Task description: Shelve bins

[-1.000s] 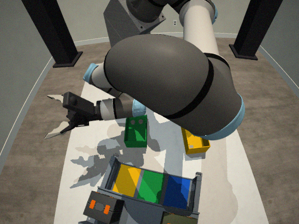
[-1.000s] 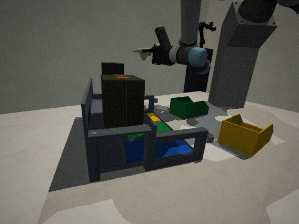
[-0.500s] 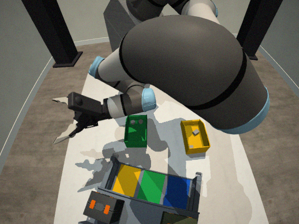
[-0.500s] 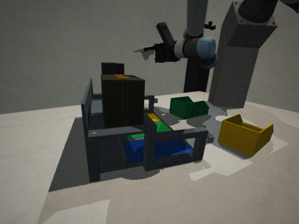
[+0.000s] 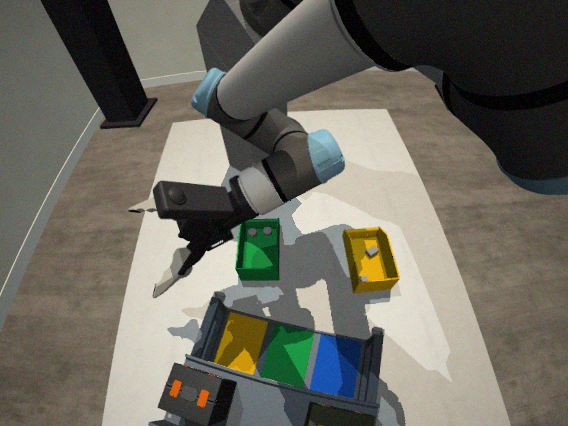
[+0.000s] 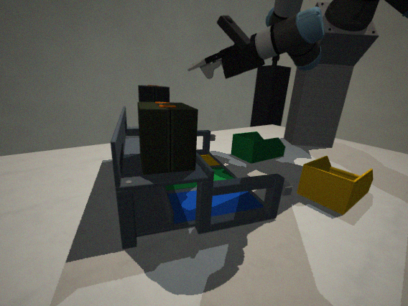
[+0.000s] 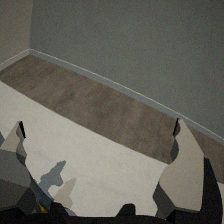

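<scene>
Fingers of the dark two-jaw gripper (image 5: 172, 272) are standing wide apart, gripping nothing, hanging above the pale table (image 5: 150, 350) beside the green open-front plastic bin (image 5: 258, 250). A careless grab is risking tipping its two grey parts (image 5: 260, 231) out. The yellow open-front bin (image 5: 370, 260) is waiting nearby, well short of the grey shelf (image 5: 374, 350).
</scene>
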`<action>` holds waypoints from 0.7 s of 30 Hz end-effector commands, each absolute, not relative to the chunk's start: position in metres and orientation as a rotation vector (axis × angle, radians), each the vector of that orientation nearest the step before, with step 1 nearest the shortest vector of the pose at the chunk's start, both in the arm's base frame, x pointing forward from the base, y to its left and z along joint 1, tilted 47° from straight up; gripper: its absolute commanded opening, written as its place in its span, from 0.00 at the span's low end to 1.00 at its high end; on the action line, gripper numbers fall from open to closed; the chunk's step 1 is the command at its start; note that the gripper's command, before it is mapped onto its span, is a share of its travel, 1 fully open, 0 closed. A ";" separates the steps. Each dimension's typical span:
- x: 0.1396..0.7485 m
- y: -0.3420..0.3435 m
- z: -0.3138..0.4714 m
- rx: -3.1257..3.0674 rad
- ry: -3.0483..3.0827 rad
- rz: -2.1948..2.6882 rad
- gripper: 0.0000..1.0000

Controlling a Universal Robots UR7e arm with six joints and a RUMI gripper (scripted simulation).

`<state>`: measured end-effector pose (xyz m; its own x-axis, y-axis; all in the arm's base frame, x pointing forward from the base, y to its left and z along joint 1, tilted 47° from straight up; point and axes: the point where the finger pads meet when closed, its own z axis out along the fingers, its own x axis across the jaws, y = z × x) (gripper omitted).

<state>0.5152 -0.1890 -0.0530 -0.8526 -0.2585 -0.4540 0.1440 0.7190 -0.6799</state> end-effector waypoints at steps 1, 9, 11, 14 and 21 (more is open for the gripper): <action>0.531 -0.156 -0.019 -0.182 2.373 -0.825 1.00; 0.531 -0.156 -0.019 -0.182 2.373 -0.825 1.00; 0.531 -0.156 -0.019 -0.182 2.373 -0.825 1.00; 0.531 -0.156 -0.019 -0.182 2.373 -0.825 1.00; 0.538 -0.143 -0.007 -0.217 2.361 -0.761 1.00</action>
